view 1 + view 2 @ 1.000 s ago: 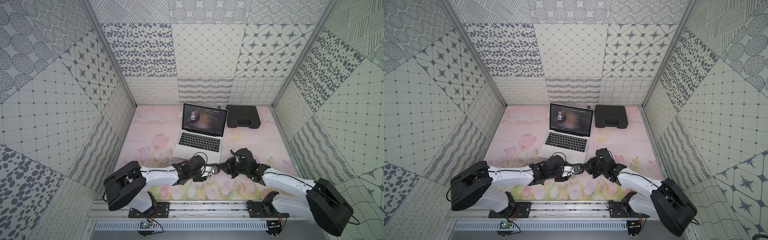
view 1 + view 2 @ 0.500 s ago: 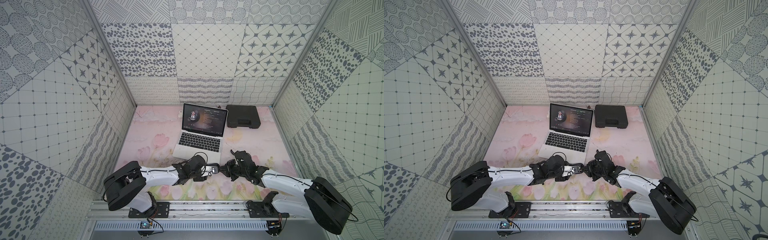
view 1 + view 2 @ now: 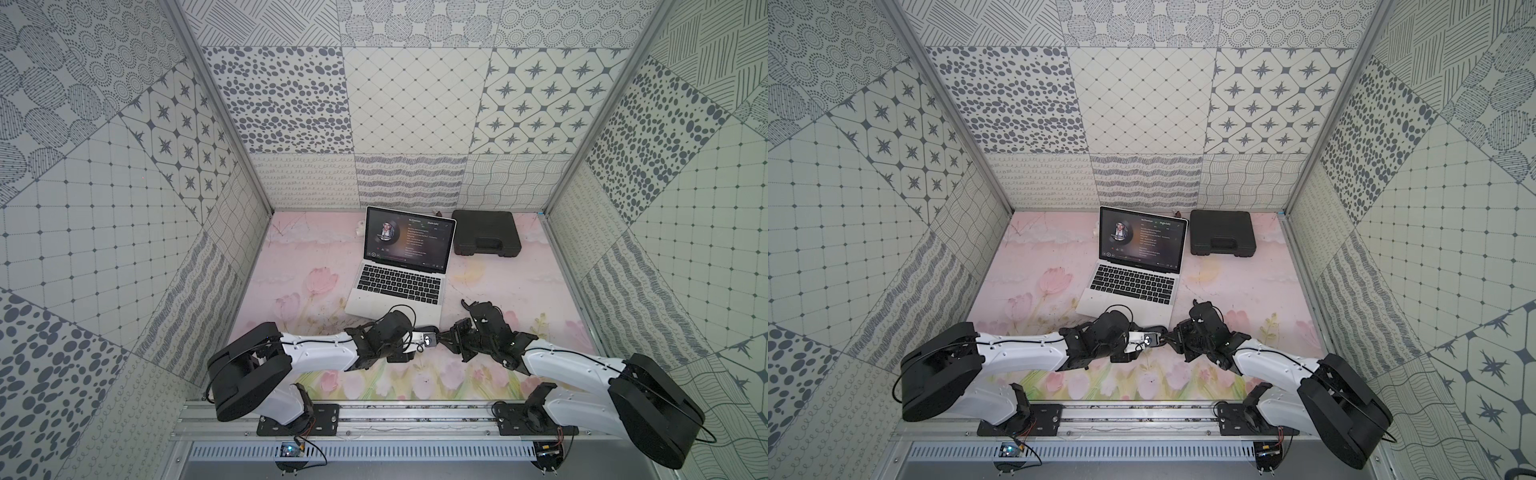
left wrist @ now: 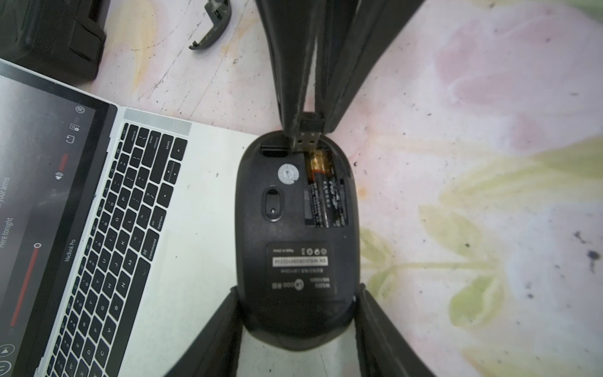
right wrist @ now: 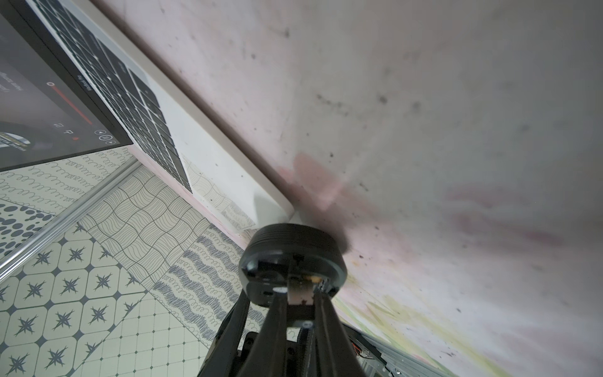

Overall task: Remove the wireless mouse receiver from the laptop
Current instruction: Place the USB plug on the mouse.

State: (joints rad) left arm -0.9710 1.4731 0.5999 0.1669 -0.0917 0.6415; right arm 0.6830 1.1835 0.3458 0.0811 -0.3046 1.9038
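Right gripper [image 4: 310,122], pinching one receiver [image 4: 307,138], neared one mouse [image 4: 293,244] clamped by left gripper [image 4: 298,293].

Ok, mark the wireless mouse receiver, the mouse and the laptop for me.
wireless mouse receiver [image 4: 307,141]: left wrist view, on its metal plug.
mouse [image 4: 295,228]: left wrist view, on its upturned underside.
laptop [image 3: 399,284]: a top view, on its keyboard.

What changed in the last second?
The right gripper, shut on the wireless mouse receiver, edged toward the upturned mouse in the left gripper; plug now at its open battery bay. Nothing grabbed or released. The laptop and black case unmoved.
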